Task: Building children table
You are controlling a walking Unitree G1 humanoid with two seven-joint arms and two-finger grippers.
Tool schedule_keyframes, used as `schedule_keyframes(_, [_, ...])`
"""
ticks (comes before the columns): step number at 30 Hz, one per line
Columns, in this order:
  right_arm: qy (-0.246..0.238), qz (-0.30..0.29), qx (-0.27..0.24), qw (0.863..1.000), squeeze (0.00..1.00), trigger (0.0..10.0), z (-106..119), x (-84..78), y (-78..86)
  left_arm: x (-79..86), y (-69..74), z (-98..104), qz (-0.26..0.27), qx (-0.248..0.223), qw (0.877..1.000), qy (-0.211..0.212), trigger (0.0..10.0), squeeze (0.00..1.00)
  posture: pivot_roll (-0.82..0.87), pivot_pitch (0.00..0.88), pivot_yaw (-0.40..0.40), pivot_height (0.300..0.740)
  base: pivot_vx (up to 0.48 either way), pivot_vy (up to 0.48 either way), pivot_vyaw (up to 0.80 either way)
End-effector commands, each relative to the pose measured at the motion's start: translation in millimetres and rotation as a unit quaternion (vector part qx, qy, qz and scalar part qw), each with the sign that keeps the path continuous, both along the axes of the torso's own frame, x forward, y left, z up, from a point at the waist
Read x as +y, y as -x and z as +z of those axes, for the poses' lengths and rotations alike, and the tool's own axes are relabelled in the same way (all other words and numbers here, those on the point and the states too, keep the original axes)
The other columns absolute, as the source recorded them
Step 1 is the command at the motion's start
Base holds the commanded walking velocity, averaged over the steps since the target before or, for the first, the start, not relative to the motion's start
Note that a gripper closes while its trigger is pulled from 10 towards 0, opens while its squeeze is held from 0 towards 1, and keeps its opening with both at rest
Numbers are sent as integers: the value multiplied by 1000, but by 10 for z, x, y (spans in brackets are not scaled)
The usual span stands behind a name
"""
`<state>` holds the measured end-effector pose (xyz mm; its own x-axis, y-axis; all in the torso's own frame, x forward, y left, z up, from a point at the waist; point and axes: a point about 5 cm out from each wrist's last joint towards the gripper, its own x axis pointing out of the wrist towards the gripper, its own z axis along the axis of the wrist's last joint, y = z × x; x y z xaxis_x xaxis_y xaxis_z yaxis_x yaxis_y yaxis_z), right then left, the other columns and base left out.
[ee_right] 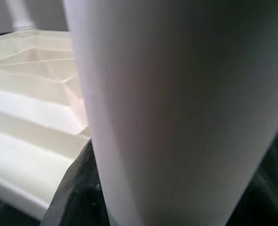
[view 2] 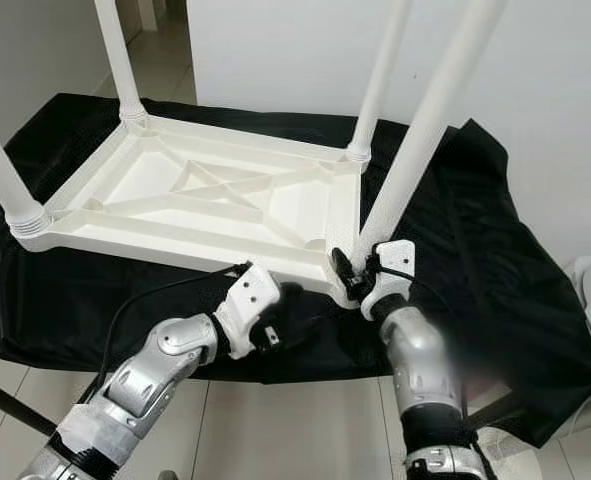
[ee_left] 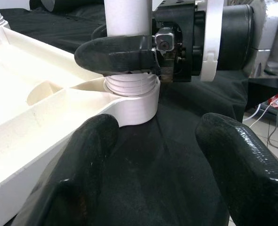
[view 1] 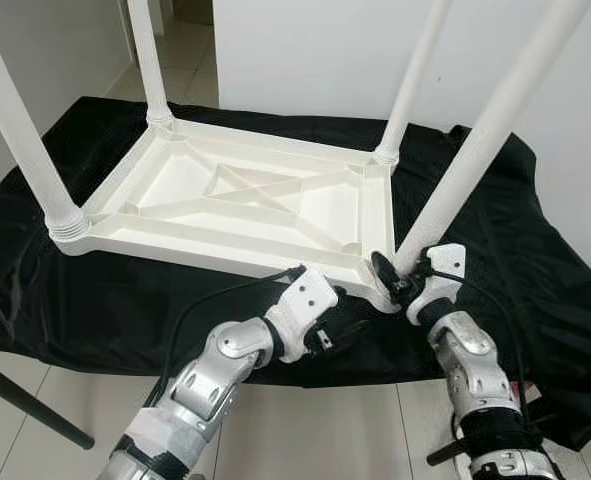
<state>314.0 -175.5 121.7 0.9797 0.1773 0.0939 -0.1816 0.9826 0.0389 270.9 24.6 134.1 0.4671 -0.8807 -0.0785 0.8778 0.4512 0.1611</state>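
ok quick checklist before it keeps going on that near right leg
1. Right end effector shut on the near right leg, low by the socket: ok.
2. Leg threads fully seated in the corner socket: not ok, threads still show.
3. Left end effector open, beside the corner, touching nothing: ok.
4. Upturned tabletop flat on the black cloth: ok.
5. Other three legs tight: cannot tell.

Black cloth (view 1: 535,250) is draped over the work surface, its edges hanging down. White wall (view 1: 305,50) stands behind. Pale tiled floor (view 1: 315,430) lies below.
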Motion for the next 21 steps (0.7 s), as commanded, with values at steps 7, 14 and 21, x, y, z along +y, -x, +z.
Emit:
schedule_keyframes(7, [-35,-148,44,987,0,10000,-137,24,120,-36,32,-7,-32,5,999,-9,10000,0,-20,61,-40,740,0,0,0])
schedule_keyframes(14, [-55,-227,47,971,0,10000,-149,137,181,-58,22,3,-34,4,999,-8,10000,0,-19,62,-43,740,0,0,0])
schedule_keyframes(21, [-55,-215,36,974,0,10000,-58,229,165,-76,48,0,-36,10,999,-3,10000,0,-20,64,-40,740,0,0,0])
